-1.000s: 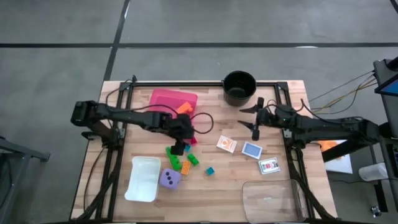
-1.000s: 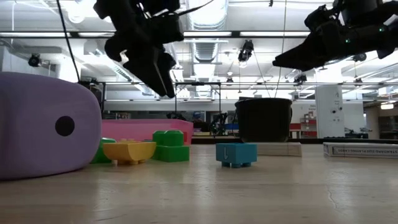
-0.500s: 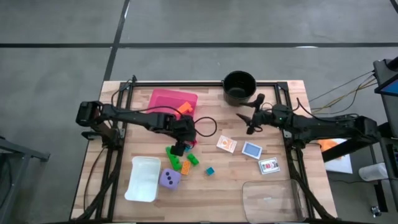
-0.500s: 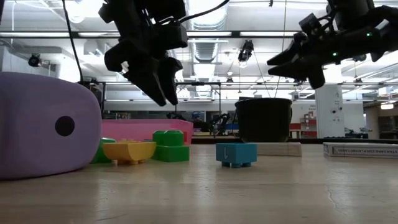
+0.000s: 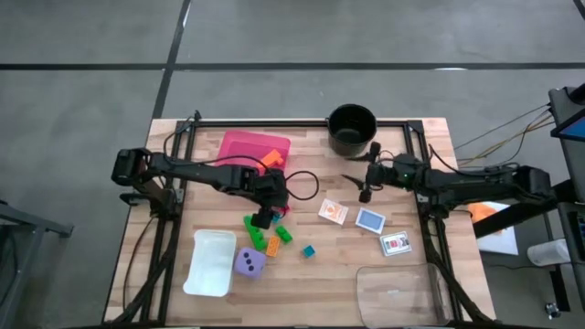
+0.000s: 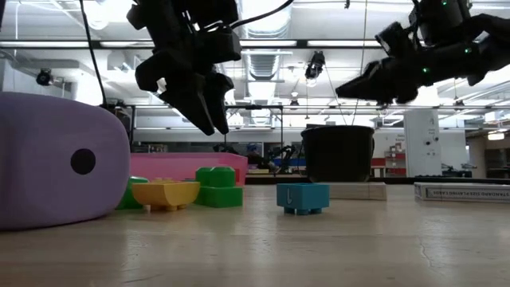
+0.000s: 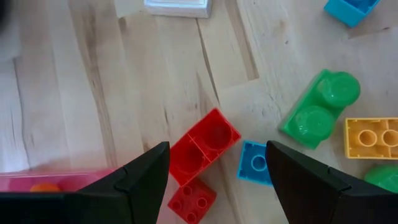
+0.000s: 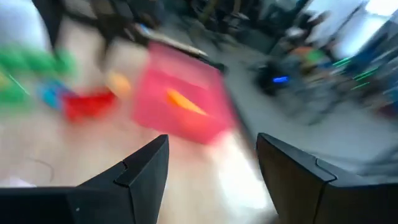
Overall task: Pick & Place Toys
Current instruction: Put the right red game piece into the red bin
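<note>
**A:** What has the left gripper (image 7: 217,168) done in the last second?

**B:** It has dropped a little toward the brick cluster and settled; its fingers stand apart with nothing between them, framing the red brick (image 7: 203,147) low in the centre of the left wrist view. The right gripper (image 5: 359,180), right of centre in the high view, has swung from over the cards toward the black pot (image 5: 352,126); its fingers are spread too, holding nothing.

**A:** So what does that mean for the task?

**B:** I'd judge no toy is picked yet; the red brick looks like the next target.

**A:** And the materials?

**B:** Glossy moulded plastic bricks with round studs: a green brick (image 7: 319,109), a yellow brick (image 7: 372,138) and a small blue brick (image 7: 255,163) beside the red one. The purple die (image 5: 249,263) at lower left is rounded, matt and dark-dotted. Flat cards (image 5: 370,220) lie on pale planked wood. The pink tray (image 5: 249,146) sits at upper left.
</note>
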